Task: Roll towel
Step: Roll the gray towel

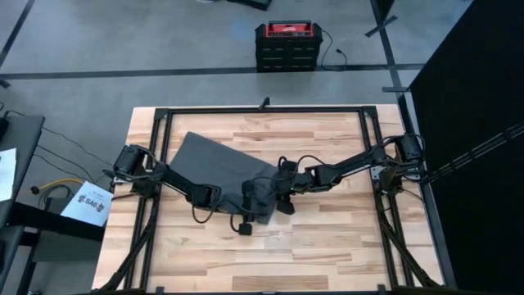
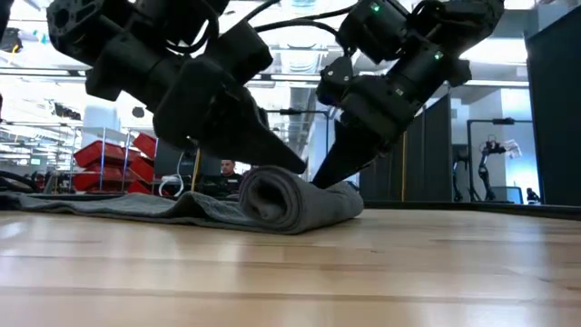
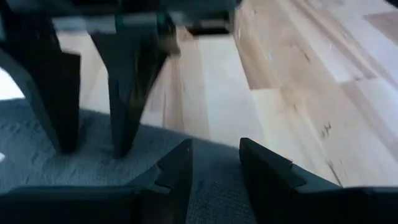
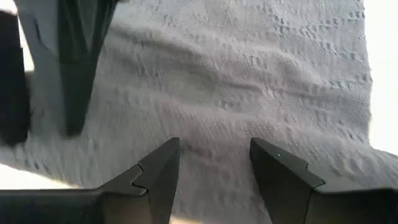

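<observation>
Dark grey towel (image 1: 214, 161) lies mid-table on the wooden table (image 1: 327, 246), running from far left towards the near centre. Its near end is wound into a thick roll (image 2: 290, 202); the flat remainder (image 2: 109, 207) stretches away behind it, so by my judgement well under half is rolled. Left gripper (image 3: 214, 168) sits at the roll's left side, right gripper (image 4: 214, 163) at its right side, both low on the cloth. Each pair of fingers stands parted, nothing pinched between them. Left to do: wind the flat length.
</observation>
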You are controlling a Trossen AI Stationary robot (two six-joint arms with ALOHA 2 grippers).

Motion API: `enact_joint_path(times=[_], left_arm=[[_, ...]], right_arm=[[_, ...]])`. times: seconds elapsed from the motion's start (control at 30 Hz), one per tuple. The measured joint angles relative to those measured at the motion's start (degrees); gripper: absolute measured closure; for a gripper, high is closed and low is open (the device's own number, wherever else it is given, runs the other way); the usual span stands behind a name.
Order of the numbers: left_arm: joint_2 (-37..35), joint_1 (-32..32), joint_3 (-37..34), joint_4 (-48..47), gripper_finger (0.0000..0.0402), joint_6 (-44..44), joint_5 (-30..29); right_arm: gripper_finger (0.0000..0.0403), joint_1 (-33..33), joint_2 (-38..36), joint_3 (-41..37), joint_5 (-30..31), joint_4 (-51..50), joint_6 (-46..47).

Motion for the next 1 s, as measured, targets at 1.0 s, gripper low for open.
enact_joint_path(times=[1.0], left_arm=[[-6.61,-1.25,0.07,-14.38,0.0283,-5.18,0.08]], right_arm=[[0.0256,-7.90,0.22,-0.15,3.39,0.72,-6.08]])
